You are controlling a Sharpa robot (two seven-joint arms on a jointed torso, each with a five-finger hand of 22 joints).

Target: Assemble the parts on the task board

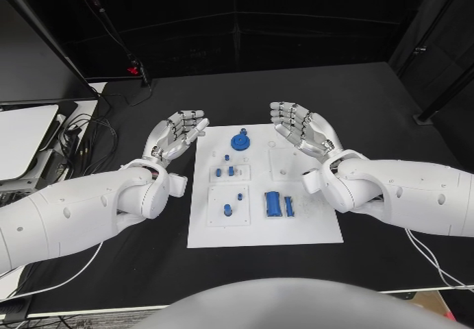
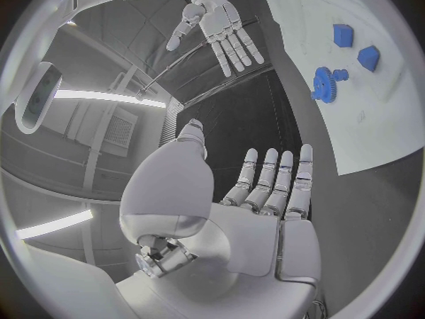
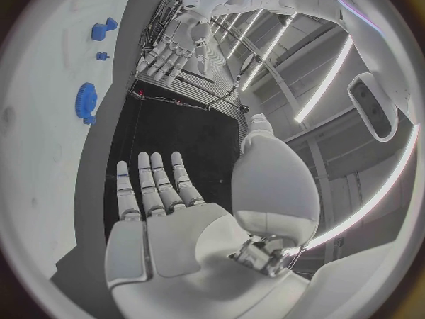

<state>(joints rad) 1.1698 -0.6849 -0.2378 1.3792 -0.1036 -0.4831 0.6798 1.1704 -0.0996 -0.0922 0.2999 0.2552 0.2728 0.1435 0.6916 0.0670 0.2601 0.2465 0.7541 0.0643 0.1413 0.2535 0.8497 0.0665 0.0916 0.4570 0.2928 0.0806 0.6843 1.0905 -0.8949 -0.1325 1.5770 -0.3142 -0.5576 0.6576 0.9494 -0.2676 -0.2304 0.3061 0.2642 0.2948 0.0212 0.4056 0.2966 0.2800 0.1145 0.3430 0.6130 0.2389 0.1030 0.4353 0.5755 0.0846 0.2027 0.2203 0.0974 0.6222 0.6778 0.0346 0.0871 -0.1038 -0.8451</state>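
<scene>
While both my left hand [image 1: 176, 134] and right hand [image 1: 304, 130] hover empty with fingers spread beside the task board [image 1: 265, 233], I hold no part. The blue gear [image 1: 240, 141] and blocks [image 1: 277, 203] sit on the board; this fits either a start or a finish.

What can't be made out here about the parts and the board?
- Task board: in the head view the right arm overlaps its right edge.
- Small blue pegs: too small in the head view to tell whether they stand in holes or lie loose.
- Blue gear: both wrist views cut the board off, so its seating stays unclear.
</scene>
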